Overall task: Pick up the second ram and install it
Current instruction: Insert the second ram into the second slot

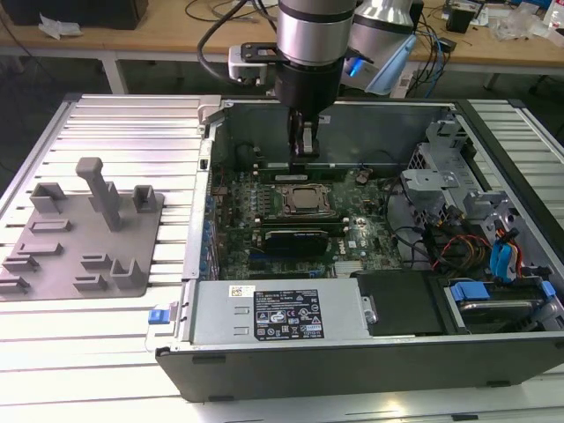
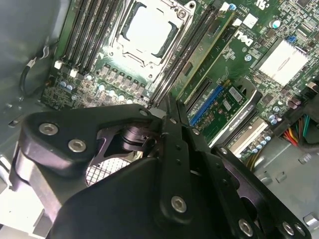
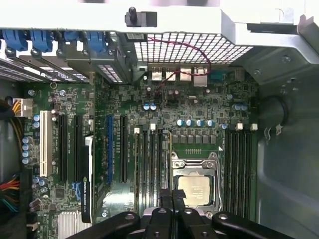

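Exterior view puts the gripper (image 1: pixel 304 157) inside the case (image 1: pixel 352 374). First wrist view shows me the ram (image 3: pixel 171 159) edge-on, clamped in the gripper beside the socket (image 3: pixel 195 186), half hidden; the second wrist view shows its green face.

An open case (image 1: pixel 352 366) lies flat on the desk (image 1: pixel 115 335). On the exterior view's left, a block (image 1: pixel 84 238) sits on the desk beside the case. A board (image 1: pixel 361 236) lies on the bottom of the case. The socket (image 1: pixel 304 200) sits in the middle of the board, with rows of slots (image 3: pixel 148 164) on two sides of it. A card (image 1: pixel 298 238) stands nearer the camera than the socket. A box (image 1: pixel 282 313) lies nearer still, along the case wall. A cage (image 1: pixel 441 185) and wires (image 1: pixel 454 247) sit at the exterior view's right end. The pincer (image 1: pixel 302 160) hangs over the board. The ram (image 2: pixel 205 55) stands on edge between its fingers, above the slots beside the socket.
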`<state>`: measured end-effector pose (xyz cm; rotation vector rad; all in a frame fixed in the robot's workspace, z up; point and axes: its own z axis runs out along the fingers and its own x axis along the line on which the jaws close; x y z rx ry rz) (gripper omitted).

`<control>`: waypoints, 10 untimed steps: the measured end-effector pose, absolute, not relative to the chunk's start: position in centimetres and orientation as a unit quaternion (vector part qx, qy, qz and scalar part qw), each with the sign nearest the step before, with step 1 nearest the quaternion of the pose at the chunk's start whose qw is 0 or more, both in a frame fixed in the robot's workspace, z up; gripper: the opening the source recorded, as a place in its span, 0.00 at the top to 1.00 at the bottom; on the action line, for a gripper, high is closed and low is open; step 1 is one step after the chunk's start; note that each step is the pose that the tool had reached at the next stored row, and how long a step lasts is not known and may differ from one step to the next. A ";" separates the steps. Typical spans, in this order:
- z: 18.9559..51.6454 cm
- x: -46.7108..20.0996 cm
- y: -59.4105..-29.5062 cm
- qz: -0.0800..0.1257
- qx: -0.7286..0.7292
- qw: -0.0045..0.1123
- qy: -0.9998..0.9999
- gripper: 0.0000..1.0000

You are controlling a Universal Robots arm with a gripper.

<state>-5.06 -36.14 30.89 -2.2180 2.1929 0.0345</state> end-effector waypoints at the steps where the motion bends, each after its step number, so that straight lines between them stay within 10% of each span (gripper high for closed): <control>1: 30.7 -5.1 -36.1 0.011 -0.711 0.011 0.703 0.91; 10: 28.9 -5.1 -36.1 0.011 -0.711 0.012 0.703 0.91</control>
